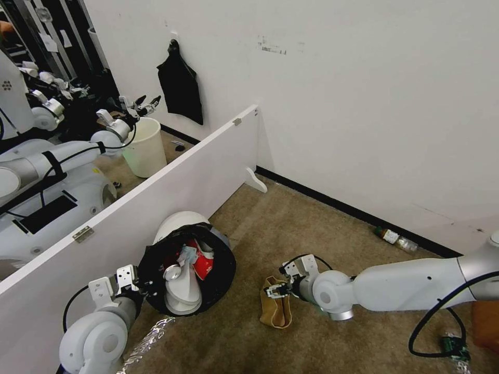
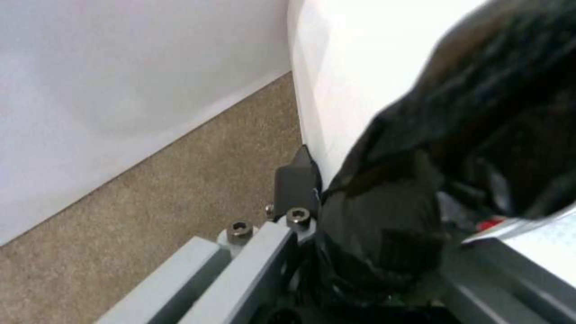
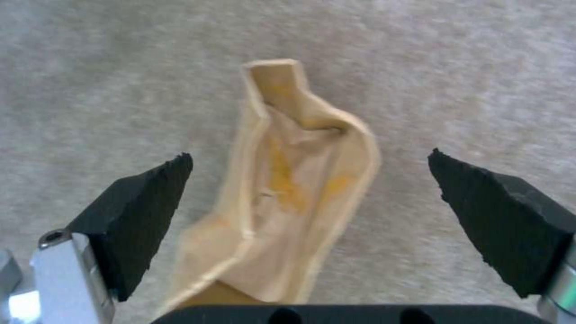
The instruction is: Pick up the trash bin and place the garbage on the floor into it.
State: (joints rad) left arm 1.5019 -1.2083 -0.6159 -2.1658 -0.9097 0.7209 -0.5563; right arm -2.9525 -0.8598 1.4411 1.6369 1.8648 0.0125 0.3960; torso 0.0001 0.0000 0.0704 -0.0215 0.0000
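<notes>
The trash bin [image 1: 221,270], white with a black bag [image 2: 480,112] over its rim, hangs tilted toward me low beside the partition. My left gripper [image 1: 136,283] is shut on its near rim, one dark finger [image 2: 295,177] pressed against the white wall [image 2: 360,67]. Inside lie white slippers [image 1: 182,296] and red garbage [image 1: 204,265]. On the carpet floor [image 1: 312,228] lies a brown paper bag [image 1: 276,311] [image 3: 294,189]. My right gripper [image 1: 273,289] [image 3: 307,159] hovers just over it, open, its black pads [image 3: 144,211] on either side of the bag and apart from it.
A white partition board [image 1: 171,192] runs along the left, with a cream bucket [image 1: 145,148] and another robot arm behind it. A bottle [image 1: 395,238] lies at the baseboard of the white wall. A black cloth [image 1: 181,88] hangs on that wall. Crinkled foil [image 1: 148,337] lies near my left arm.
</notes>
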